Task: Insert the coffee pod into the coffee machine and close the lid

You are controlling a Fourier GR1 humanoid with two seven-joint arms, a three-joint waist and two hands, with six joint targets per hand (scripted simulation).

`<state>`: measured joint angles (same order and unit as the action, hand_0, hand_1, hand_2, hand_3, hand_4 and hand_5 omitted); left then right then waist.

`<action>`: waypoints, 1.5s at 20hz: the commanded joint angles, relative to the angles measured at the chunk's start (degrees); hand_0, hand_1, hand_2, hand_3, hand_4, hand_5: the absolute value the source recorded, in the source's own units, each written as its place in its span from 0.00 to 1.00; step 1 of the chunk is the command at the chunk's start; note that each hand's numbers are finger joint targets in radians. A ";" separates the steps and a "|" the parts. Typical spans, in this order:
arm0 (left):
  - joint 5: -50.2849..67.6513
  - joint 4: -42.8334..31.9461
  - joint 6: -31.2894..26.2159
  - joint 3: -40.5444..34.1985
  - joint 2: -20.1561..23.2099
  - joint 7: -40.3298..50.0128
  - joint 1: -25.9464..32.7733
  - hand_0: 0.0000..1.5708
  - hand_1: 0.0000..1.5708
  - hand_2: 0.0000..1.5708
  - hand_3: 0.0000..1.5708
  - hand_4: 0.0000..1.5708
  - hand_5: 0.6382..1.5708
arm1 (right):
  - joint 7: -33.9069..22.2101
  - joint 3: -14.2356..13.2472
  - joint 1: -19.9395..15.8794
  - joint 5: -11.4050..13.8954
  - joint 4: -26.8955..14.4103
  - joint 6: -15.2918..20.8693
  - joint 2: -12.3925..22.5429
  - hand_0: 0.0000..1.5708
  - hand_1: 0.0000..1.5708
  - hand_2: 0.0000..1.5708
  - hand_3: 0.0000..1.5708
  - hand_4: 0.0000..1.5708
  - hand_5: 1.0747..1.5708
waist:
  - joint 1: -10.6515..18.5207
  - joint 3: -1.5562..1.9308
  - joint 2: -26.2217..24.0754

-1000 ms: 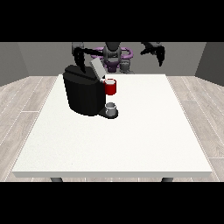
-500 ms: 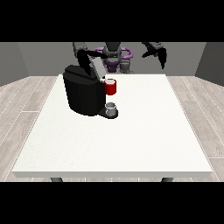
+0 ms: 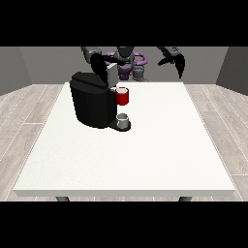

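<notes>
The black coffee machine (image 3: 92, 104) stands on the white table (image 3: 145, 155), left of the middle at the far side. A grey flap (image 3: 112, 75) stands up at its top front, above a red thing at the machine (image 3: 122, 96). A small grey thing (image 3: 123, 119) sits on the machine's base below the red thing; I cannot tell whether it is the pod. The hand at the view's left (image 3: 99, 65) is over the machine's top, right behind the flap. The hand at the view's right (image 3: 173, 59) hangs in the air above the table's far right edge, fingers drooping, holding nothing.
The robot's torso (image 3: 127, 63) is behind the table's far edge. White table surface stretches from the machine to the near edge and the right edge. Wooden floor surrounds the table.
The hand at the view's left has moved rightward and slightly down over the machine's top, towards the flap. The hand at the view's right drifted a little to the right.
</notes>
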<state>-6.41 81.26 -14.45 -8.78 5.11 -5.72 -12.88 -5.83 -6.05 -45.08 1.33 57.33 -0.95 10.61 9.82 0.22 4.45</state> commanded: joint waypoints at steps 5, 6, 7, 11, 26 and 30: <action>-1.22 -0.28 0.56 2.00 -0.65 -0.14 -1.31 0.00 0.00 0.00 0.00 0.21 1.00 | -0.41 2.69 -5.73 2.36 0.77 1.62 -2.67 0.00 0.00 0.00 0.00 0.00 1.00 | 2.83 -0.23 1.93; -0.38 -1.82 0.87 0.53 -0.22 -0.32 -3.38 0.00 0.00 0.00 0.00 0.21 1.00 | -2.86 3.93 -7.66 3.30 2.14 3.63 -4.58 0.00 0.00 0.00 0.00 0.00 1.00 | 2.82 -0.27 1.96; -0.56 0.65 -0.02 1.78 -0.22 0.70 -2.01 0.00 0.00 0.00 0.00 0.21 1.00 | -0.70 3.95 -4.61 3.83 1.40 2.19 -2.89 0.00 0.00 0.00 0.00 0.00 1.00 | 4.07 -0.22 1.18; 0.22 -1.22 -0.07 0.75 0.00 -1.79 -3.75 0.00 0.00 0.00 0.00 0.24 1.00 | -2.07 5.21 -7.67 6.19 4.63 3.01 -1.34 0.00 0.00 0.00 0.00 0.06 1.00 | 5.63 -0.28 3.94; 0.30 -0.42 -3.28 4.30 -0.35 -2.00 -9.30 0.00 0.00 0.00 0.00 0.25 1.00 | -13.13 3.11 -13.74 8.51 12.00 2.47 5.37 0.00 0.00 0.00 0.00 0.03 1.00 | 16.41 -0.21 9.48; 1.29 -0.32 -4.43 4.43 -0.31 -1.75 -11.54 0.00 0.00 0.00 0.00 0.23 1.00 | -15.88 2.09 -14.04 9.79 13.92 3.03 7.12 0.00 0.00 0.00 0.00 0.00 1.00 | 19.66 -0.18 11.19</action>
<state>-5.61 80.86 -18.01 -4.50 4.55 -6.93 -22.69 -28.89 -7.44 -53.03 12.88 67.67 2.12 23.43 22.93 2.37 14.16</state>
